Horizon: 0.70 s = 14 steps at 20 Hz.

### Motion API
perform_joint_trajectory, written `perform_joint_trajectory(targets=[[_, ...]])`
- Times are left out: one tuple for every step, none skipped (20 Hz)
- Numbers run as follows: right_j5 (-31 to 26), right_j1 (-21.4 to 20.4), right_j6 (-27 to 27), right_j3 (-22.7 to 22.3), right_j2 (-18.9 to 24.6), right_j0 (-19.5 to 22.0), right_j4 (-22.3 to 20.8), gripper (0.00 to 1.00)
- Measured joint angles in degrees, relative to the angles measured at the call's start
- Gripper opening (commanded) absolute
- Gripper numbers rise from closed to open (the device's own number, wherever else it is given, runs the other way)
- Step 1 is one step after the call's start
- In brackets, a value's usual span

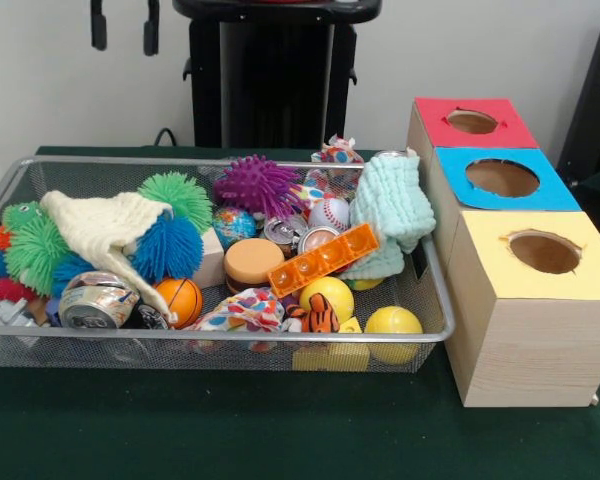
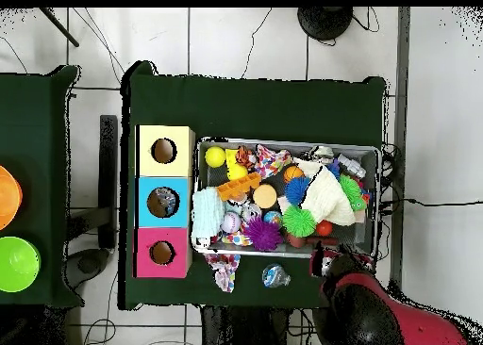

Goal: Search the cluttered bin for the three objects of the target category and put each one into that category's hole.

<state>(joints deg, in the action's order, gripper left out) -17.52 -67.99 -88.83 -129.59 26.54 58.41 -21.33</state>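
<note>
The wire mesh bin (image 1: 435, 335) is full of toys, balls, cloths and cans; it also shows in the overhead view (image 2: 380, 153). A clear crumpled thing, maybe a bottle (image 1: 0, 311), lies in its near left corner, shown in the overhead view too (image 2: 351, 164). Another clear bottle-like thing (image 2: 275, 276) lies on the table outside the bin, on the robot's side. The blue-topped box's hole (image 1: 502, 177) is between the red and yellow boxes; in the overhead view the hole (image 2: 163, 202) shows something grey inside. My gripper (image 1: 125, 25) hangs open and empty above the bin's far left; it also shows in the overhead view (image 2: 326, 262).
Silver cans (image 1: 98, 300) (image 1: 280, 232) lie among spiky balls, a cream cloth (image 1: 105, 228), a mint cloth (image 1: 392, 205) and an orange pop toy (image 1: 323, 260). A patterned cloth (image 2: 224, 271) lies on the table beside the bin. The red-topped box (image 1: 472, 121) and yellow-topped box (image 1: 543, 252) flank the blue one.
</note>
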Motion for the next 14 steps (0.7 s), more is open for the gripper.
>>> perform_joint_trajectory(targets=[[0.0, 0.0, 0.0, -0.1, 0.0, -0.2, -0.2, 1.0], [0.0, 0.2, 0.0, -0.6, 0.0, -1.1, -0.8, 1.0], [0.0, 0.3, 0.0, -0.8, 0.0, -1.5, -1.1, 1.0], [0.0, 0.4, 0.0, -1.0, 0.0, -2.1, -1.5, 1.0], [0.0, 0.5, 0.0, -1.3, 0.0, -2.8, -2.0, 1.0], [0.0, 0.7, 0.0, -1.6, 0.0, -3.9, -2.5, 1.0], [0.0, 0.8, 0.0, -2.0, 0.0, -5.1, -3.0, 1.0], [0.0, 0.9, 0.0, -2.3, -0.1, -5.9, -3.4, 1.0], [0.0, 1.0, 0.0, -2.7, -0.1, -6.8, -3.8, 1.0], [0.0, 1.1, 0.0, -3.0, -0.2, -7.5, -4.1, 1.0], [0.1, 1.2, 0.0, -3.4, -0.4, -8.1, -4.3, 1.0], [0.2, 1.5, 0.0, -4.0, -0.8, -9.2, -4.6, 1.0], [0.4, 1.7, 0.0, -4.6, -1.2, -10.2, -5.0, 1.0], [0.6, 1.9, 0.0, -4.8, -1.5, -10.8, -5.2, 1.0]])
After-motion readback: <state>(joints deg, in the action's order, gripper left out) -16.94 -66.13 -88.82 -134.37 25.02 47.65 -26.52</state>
